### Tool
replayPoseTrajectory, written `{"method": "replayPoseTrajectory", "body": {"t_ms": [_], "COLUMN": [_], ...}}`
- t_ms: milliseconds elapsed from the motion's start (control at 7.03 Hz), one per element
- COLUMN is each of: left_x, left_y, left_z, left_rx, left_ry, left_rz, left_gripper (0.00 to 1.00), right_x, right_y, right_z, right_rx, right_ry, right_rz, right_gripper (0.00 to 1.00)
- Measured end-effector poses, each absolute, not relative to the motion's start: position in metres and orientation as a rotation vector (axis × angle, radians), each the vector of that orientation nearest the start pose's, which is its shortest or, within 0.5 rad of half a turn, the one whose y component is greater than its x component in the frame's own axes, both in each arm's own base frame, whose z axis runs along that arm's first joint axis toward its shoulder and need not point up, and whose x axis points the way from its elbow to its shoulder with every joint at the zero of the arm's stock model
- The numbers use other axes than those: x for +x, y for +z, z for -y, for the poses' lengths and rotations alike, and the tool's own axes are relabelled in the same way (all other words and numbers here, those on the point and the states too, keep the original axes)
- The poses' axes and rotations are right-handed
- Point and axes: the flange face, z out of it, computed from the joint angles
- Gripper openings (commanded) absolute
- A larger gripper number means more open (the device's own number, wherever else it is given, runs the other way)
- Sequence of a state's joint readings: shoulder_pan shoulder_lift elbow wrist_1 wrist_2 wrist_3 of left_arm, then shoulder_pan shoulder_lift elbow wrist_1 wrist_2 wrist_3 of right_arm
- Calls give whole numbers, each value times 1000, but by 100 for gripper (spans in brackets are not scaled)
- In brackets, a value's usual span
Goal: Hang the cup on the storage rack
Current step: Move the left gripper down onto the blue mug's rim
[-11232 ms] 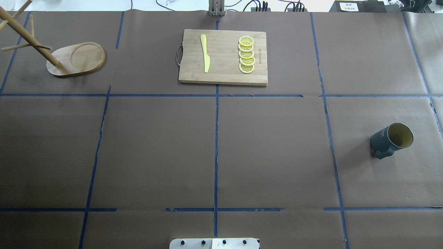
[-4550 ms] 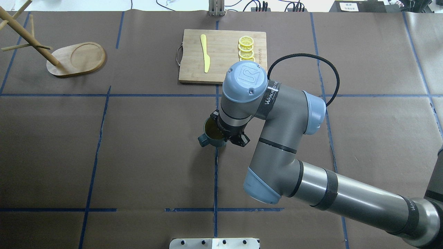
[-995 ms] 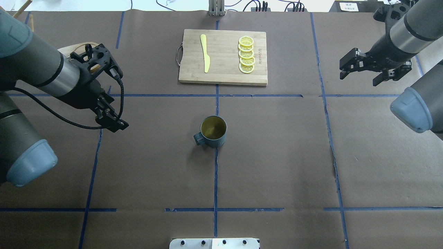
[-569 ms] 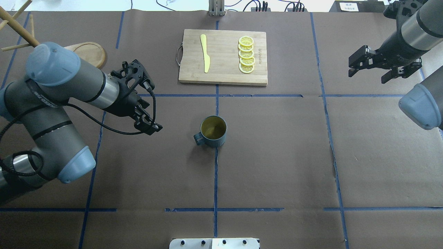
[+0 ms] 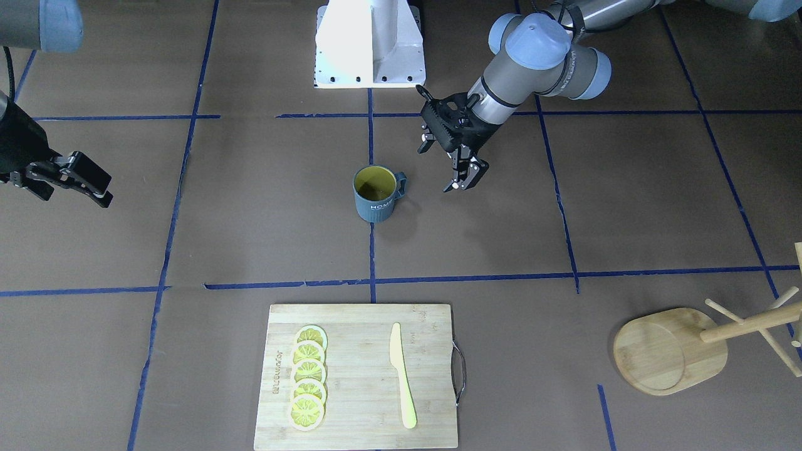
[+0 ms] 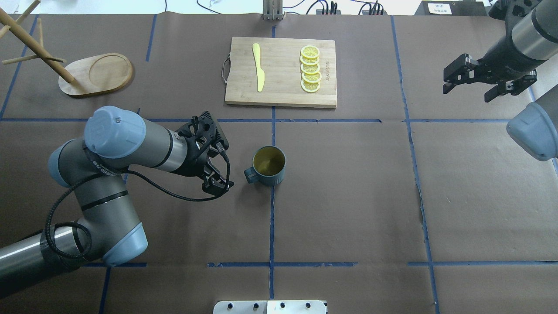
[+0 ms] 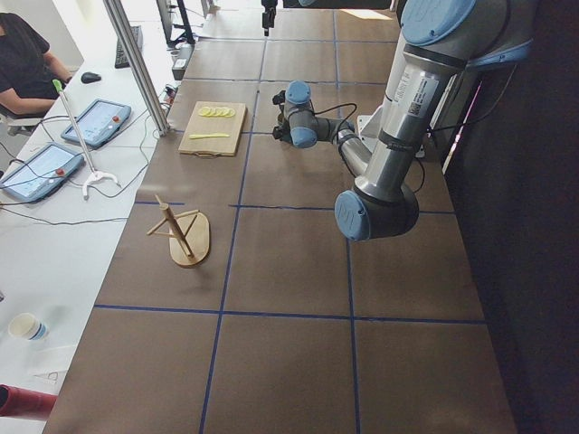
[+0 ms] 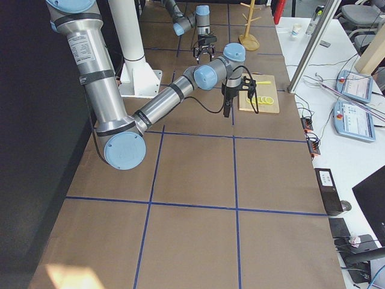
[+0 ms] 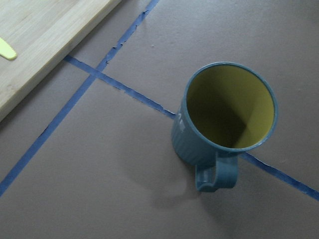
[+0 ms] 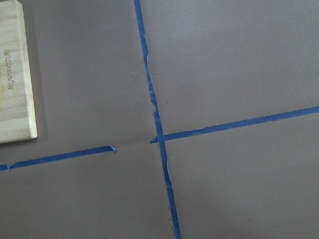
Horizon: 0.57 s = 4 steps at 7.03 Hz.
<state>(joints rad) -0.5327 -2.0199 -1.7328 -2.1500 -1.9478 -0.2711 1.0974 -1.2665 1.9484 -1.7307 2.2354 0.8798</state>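
Observation:
The cup (image 6: 269,165) stands upright at the table's centre on a blue tape line, and it is dark blue-grey with a yellow-olive inside. Its handle (image 6: 249,175) points toward my left gripper (image 6: 216,183). That gripper is open and empty, a short way to the cup's left and apart from it. The left wrist view shows the cup (image 9: 224,114) from above, with no fingers in the frame. The storage rack (image 6: 43,56) stands at the far back left on its wooden base (image 6: 104,72). My right gripper (image 6: 477,86) is open and empty at the far back right.
A wooden cutting board (image 6: 281,72) lies at the back centre with a yellow knife (image 6: 259,67) and several lemon slices (image 6: 310,69) on it. Blue tape lines divide the brown paper cover. The right wrist view shows only paper, tape and a board corner (image 10: 12,74).
The right arm had carried the cup from the right side to the centre, let go and drawn back. In the last second my left gripper moved right, close to the cup's handle.

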Motion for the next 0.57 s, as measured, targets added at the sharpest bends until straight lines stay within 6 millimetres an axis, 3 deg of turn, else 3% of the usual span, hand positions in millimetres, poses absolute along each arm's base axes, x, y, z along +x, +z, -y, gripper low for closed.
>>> {"method": "replayPoseTrajectory", "body": {"t_ms": [284,569], "left_x": [525,548], "left_y": [266,275], "left_z": [385,388], "left_rx": [797,830], "left_ry": [898,895], "left_rz": [-994,-999], "left_gripper": [100,100], "right_x": [-190,-188], "right_y": [336,335], "right_z": [530,531], "right_rx": [-11,-8], "right_ry": [209,213], "right_rz": [825,825], "right_gripper": [100,100]}}
